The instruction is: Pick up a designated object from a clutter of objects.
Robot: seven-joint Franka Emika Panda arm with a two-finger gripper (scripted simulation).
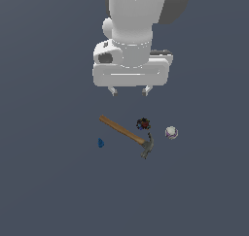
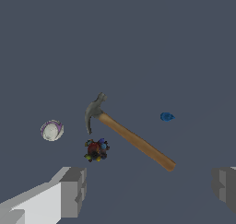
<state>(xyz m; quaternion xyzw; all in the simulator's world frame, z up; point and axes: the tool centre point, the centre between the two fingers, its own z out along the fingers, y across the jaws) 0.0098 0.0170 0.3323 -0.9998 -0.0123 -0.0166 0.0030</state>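
panda arm (image 1: 138, 16) hanging over a plain grey desk (image 1: 48, 191), wrist pointing straight down; the claw (image 1: 130, 90) sits high above the clutter, its two fingertips set wide apart with nothing between them; hammer (image 1: 127, 134), the largest item, lies flat, wooden handle running diagonally to a grey head at the exterior view's right; dark spiky clump (image 1: 143, 124) rests just beside the handle near the head, apparently not touching; pale small ball (image 1: 171, 132) sits near the head, on its far side from the blue piece; tiny blue piece (image 1: 100, 143), the designated object, lies alone on the handle's other side from the clump, near the handle's free end but apart from it; it lies toward the exterior view's left of the claw and lower in that picture, so the coming move is judged a sideways shift before any descent; in the wrist view the piece (image 2: 167, 116) looks slightly elongated, its long axis roughly in line with the gap between the fingers.
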